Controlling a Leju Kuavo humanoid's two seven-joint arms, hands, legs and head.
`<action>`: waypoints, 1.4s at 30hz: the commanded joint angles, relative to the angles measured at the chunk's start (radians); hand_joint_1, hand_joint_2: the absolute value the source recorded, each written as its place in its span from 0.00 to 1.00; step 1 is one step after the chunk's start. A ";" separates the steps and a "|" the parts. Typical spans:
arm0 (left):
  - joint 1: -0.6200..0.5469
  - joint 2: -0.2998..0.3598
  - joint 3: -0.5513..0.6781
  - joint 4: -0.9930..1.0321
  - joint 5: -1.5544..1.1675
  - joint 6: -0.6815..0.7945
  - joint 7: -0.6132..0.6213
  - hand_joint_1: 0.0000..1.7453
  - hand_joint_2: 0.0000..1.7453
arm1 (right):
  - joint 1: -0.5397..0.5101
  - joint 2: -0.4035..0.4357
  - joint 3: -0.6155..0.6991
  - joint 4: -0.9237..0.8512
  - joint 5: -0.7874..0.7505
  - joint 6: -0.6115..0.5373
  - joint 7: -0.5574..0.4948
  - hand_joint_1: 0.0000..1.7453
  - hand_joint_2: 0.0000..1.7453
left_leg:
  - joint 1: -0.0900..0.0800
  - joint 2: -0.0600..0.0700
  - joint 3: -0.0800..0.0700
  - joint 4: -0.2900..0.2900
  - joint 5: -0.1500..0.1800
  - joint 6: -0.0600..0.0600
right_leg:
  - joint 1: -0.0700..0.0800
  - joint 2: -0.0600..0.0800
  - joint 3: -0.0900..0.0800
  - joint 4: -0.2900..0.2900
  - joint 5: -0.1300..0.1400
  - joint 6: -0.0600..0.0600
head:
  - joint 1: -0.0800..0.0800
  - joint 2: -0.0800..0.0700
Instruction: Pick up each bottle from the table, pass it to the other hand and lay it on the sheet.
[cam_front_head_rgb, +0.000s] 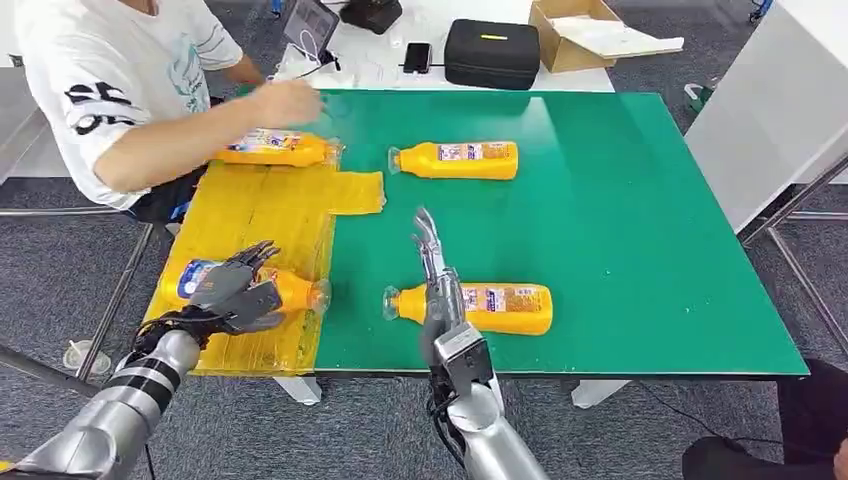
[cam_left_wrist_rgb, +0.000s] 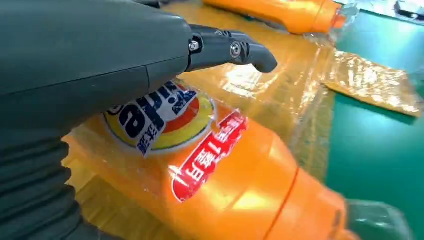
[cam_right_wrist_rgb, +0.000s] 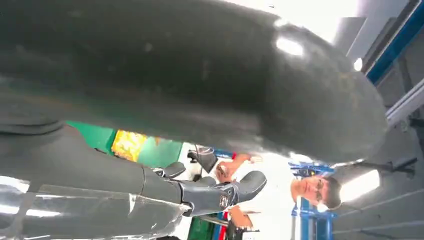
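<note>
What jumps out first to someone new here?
Four orange bottles lying flat: two on the yellow sheet, two on the green table. The left hand is open just over the near sheet bottle; a person's hand hovers over the far sheet bottle.

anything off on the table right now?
No spills or damage. A person's hand hovers over the far bottle on the yellow sheet, whose far right part juts out unevenly. The left hand is open just over the near bottle there.

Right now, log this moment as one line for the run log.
left hand: open, over sheet bottle | right hand: open, raised | yellow sheet: two bottles | green table: two bottles | person's hand: over far sheet bottle
</note>
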 joint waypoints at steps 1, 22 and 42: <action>0.069 0.018 0.051 -0.023 0.170 -0.250 -0.017 0.00 0.00 | -0.069 -0.007 -0.023 0.140 0.002 0.005 0.004 0.00 0.00 | 0.000 0.005 0.005 -0.002 0.000 0.001 | 0.001 0.003 0.004 -0.002 0.001 -0.002 | 0.000 0.000; 0.181 -0.175 0.433 -0.354 0.804 -0.055 -0.017 0.00 1.00 | -0.217 -0.179 -0.003 0.349 0.357 -0.053 0.396 0.00 1.00 | 0.000 0.000 0.003 -0.001 0.001 0.000 | 0.001 -0.002 0.002 -0.002 0.001 0.000 | 0.000 0.000; 0.313 -0.180 0.408 -0.527 0.642 0.099 -0.017 0.00 1.00 | -0.225 -0.374 -0.018 0.337 0.516 0.165 0.563 0.00 1.00 | -0.001 0.002 -0.002 0.001 -0.001 0.001 | 0.000 0.001 -0.002 -0.001 0.001 0.000 | 0.000 0.000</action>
